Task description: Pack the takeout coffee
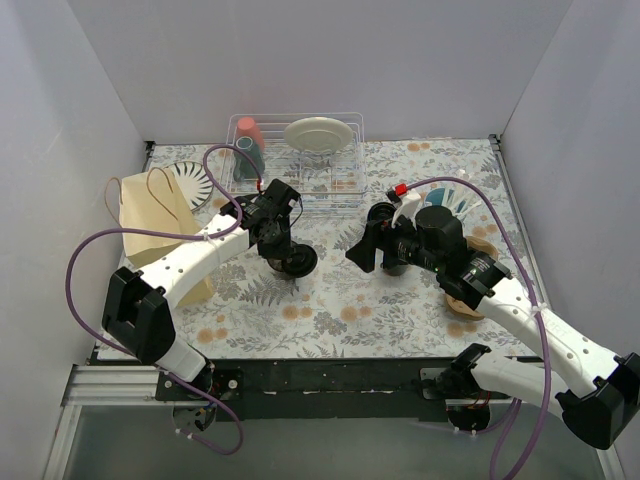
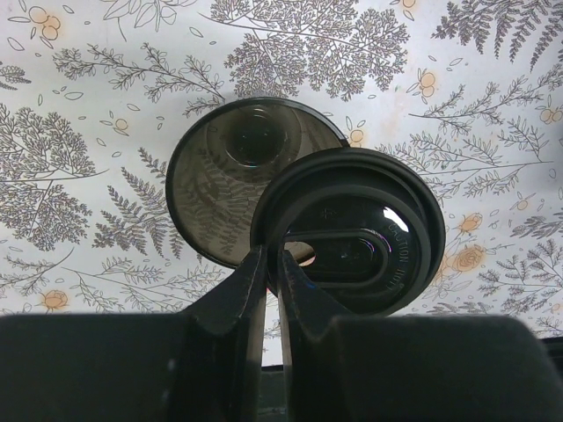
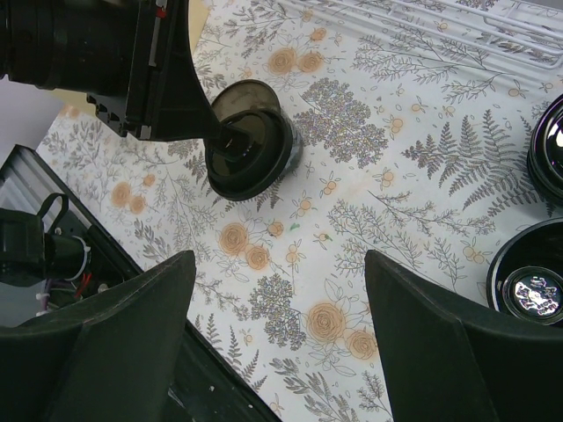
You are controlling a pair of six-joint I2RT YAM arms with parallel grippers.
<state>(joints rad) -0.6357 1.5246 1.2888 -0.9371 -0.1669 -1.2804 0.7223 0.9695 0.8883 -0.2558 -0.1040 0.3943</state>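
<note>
Right of the brown paper bag (image 1: 150,225), the left gripper (image 2: 273,255) was clamped on the rim of a black lid (image 2: 352,233). It held the lid half over the open see-through grey cup (image 2: 224,176) on the table (image 1: 340,310), probably to cap it before bagging. The right gripper (image 3: 280,264) hung spread wide and empty, likely waiting its turn.

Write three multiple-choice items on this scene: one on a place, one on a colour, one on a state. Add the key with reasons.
1. The brown paper bag stands: A) at the floral table's left side B) in a wire rack C) under the right arm.
2. The round plastic lid in the left end effector is: A) white B) black C) red.
3. The right end effector is: A) shut on a cup B) shut on the bag C) open.
Key: A, the top view shows it at the left; B, the left wrist view shows it black; C, its fingers stand wide apart.
</note>
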